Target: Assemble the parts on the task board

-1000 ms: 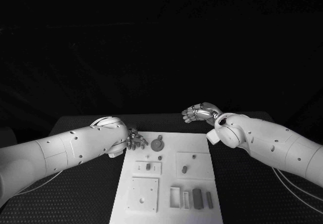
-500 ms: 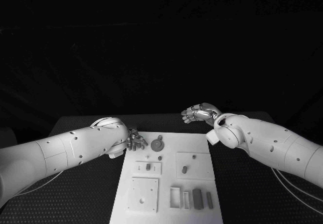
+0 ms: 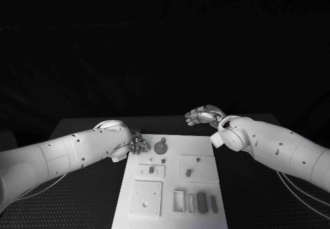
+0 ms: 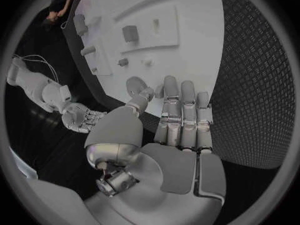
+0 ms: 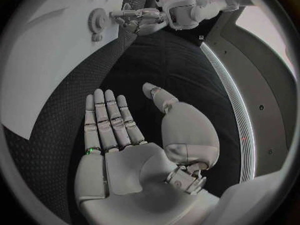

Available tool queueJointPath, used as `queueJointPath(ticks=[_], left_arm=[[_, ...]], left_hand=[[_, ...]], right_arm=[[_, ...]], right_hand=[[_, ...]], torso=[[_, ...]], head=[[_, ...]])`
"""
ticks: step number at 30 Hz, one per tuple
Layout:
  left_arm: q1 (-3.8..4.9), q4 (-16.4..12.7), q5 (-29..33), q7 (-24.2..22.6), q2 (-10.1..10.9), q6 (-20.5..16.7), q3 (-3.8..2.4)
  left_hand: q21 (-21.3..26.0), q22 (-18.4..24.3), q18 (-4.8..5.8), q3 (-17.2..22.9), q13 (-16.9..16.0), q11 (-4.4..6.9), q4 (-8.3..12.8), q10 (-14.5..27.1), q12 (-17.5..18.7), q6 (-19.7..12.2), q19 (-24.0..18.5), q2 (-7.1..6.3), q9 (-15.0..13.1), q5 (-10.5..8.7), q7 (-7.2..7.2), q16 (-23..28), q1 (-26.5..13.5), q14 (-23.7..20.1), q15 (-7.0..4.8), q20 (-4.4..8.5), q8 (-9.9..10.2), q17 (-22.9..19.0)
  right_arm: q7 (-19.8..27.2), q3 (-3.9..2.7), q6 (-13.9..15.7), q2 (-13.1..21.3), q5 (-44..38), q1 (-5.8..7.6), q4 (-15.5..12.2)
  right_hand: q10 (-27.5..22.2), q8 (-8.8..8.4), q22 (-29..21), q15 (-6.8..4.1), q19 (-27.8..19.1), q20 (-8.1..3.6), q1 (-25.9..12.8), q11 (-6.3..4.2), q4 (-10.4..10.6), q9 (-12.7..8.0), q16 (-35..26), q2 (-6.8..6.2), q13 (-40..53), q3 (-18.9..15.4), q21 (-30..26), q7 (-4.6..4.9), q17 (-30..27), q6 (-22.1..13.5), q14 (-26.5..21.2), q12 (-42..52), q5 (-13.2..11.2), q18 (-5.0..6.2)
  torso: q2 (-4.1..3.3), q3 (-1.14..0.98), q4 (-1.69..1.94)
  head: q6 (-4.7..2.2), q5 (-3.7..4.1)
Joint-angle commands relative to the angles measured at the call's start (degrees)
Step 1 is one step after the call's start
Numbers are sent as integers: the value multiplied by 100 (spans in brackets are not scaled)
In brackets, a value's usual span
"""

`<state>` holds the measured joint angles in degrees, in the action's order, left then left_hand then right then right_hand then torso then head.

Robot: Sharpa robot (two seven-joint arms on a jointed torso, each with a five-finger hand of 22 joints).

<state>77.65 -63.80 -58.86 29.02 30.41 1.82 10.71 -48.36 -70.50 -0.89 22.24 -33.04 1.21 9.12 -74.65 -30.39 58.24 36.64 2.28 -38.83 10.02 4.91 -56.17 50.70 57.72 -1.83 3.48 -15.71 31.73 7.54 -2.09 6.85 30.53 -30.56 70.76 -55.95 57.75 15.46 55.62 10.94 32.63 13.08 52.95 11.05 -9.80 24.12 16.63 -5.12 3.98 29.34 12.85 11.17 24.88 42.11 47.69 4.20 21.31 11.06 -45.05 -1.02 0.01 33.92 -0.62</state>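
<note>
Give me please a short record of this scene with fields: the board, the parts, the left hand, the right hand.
board: white task board lying on the black table
parts: round gear-like part at the board's far end; small dark pieces in its near right corner
left hand: left hand open, at the board's far left corner, holds nothing
right hand: right hand open, beyond the board's far right corner, holds nothing

Task board (image 3: 175, 191) smooth matt white plastic; table (image 3: 254, 191) rough textured black; left robot hand (image 4: 178, 135) glossy metal

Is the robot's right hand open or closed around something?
Open: the right hand shows a bare palm with its fingers stretched out, holding nothing.
</note>
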Motion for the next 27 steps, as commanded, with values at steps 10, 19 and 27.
queueJointPath(ticks=[10, 19, 27], left_arm=[[1, 17, 301, -104, 3, -79, -3], [1, 10, 494, -152, 41, -112, -7], [2, -135, 860, -144, 213, -218, -13]], left_hand=[[-58, 27, 89, 75, 21, 14, 163, -50, 9, 88, -18, 311, 4, 27, -15, -28, 125, 1, 11, 372, -69, -21], [-77, 42, 89, 106, 24, 26, 237, -82, -5, 171, -16, 512, -9, 72, -36, -44, 171, 17, 11, 363, -119, -27], [-126, 83, 89, 874, 55, 38, -148, -134, -4, 241, 18, 196, 24, -642, -53, -62, 413, 50, 2, 373, -128, -55]], right_arm=[[64, -1, -88, -11, -36, -8, 4], [61, -1, -104, -16, -36, -14, 12], [59, -1, -110, -6, -36, -20, 22]], right_hand=[[18, 32, 10, 19, -46, -4, -37, 14, 0, -9, -20, 4, -8, -41, -22, 211, -12, -33, -41, -31, 30, -18], [18, 32, 13, 18, -46, -3, -38, 14, 1, -11, -19, 5, -8, -43, -25, 212, -14, -33, -42, -31, 32, -18], [17, 33, 15, 18, -46, -4, -38, 14, 1, -13, -18, 6, -8, -44, -28, 212, -17, -34, -43, -31, 34, -18]], torso=[[-1, -1, 0], [2, -2, -5], [4, -4, -1]], head=[[28, 1], [34, -3], [37, 3]])
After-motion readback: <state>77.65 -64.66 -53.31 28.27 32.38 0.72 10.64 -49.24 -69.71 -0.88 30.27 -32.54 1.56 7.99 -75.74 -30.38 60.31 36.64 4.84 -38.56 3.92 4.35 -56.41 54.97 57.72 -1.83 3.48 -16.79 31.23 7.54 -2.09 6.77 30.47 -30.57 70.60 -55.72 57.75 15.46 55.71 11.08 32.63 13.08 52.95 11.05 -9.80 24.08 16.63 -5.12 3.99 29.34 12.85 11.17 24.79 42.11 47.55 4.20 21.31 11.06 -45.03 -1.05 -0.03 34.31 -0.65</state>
